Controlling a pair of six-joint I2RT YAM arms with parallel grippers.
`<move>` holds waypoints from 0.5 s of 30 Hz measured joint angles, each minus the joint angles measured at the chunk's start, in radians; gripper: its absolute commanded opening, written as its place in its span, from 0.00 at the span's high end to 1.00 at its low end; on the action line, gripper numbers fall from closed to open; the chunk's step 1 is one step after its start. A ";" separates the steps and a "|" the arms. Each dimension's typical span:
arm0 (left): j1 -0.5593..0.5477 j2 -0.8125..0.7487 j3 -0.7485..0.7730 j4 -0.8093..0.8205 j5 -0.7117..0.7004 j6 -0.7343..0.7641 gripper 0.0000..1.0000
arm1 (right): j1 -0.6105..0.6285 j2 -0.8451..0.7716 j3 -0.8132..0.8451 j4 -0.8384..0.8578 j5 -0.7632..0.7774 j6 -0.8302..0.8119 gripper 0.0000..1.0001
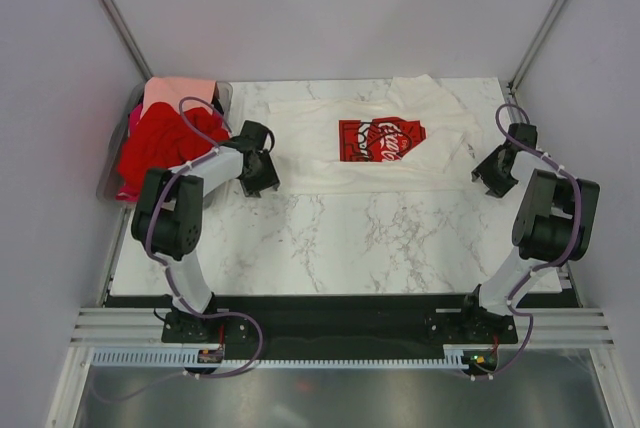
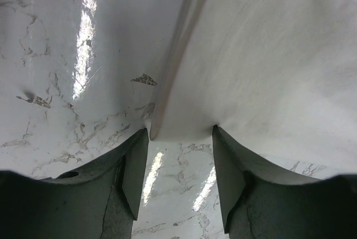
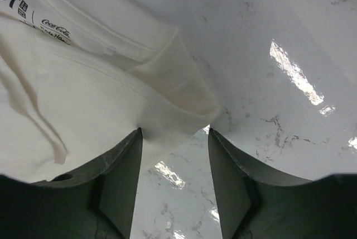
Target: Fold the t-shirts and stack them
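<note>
On the far half of the marble tabletop (image 1: pixel 340 238) lies one cream-white t-shirt (image 1: pixel 320 163), partly folded over, its single red square print (image 1: pixel 380 138) partly covered. It is the only tee out on the tabletop, and I have one hand at each end of it.

My left hand (image 1: pixel 261 184) is down at the shirt's left edge. From the left wrist, my two fingers (image 2: pixel 134 166) stand apart with bare marble showing between them, and a corner of the cream cloth reaches just to the mouth of the gap. The hand is released and grips nothing.

My right hand (image 1: pixel 488 184) sits at the shirt's right edge. From the right wrist, its two fingers (image 3: pixel 231 183) are likewise spread, and a folded corner of the cloth ends at the opening between them, touching the left finger's tip or very nearly. This hand is released too. Further up in that view I can read small black lettering (image 3: pixel 54 29) printed on the cloth.

At the far left corner, one clear plastic bin (image 1: pixel 222 96) holds the rest of the tees in a heap. A mound of bright red cloth (image 1: pixel 165 148) fills most of it, but I cannot count how many red tees make it up. One salmon-pink tee (image 1: pixel 175 96) lies at the back of the heap. The bin is just beside my left arm and apart from the cream-white t-shirt.
</note>
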 measured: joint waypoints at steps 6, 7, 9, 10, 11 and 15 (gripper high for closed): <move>0.001 0.019 0.019 -0.005 -0.028 -0.011 0.72 | 0.000 0.016 -0.005 0.051 -0.009 0.014 0.74; 0.002 0.024 0.027 -0.006 -0.029 -0.011 0.74 | 0.000 0.020 -0.004 0.057 -0.010 0.018 0.78; 0.001 0.042 0.054 -0.014 -0.029 -0.012 0.86 | 0.000 0.027 0.002 0.062 -0.013 0.023 0.86; 0.000 0.051 0.070 -0.013 -0.030 -0.013 0.88 | 0.000 0.032 0.008 0.064 -0.016 0.025 0.94; 0.000 0.065 0.097 -0.024 -0.030 -0.011 0.94 | 0.000 0.038 0.016 0.060 -0.019 0.027 0.99; 0.000 0.099 0.279 -0.106 -0.031 -0.007 0.98 | 0.000 0.050 0.085 0.008 -0.047 0.042 1.00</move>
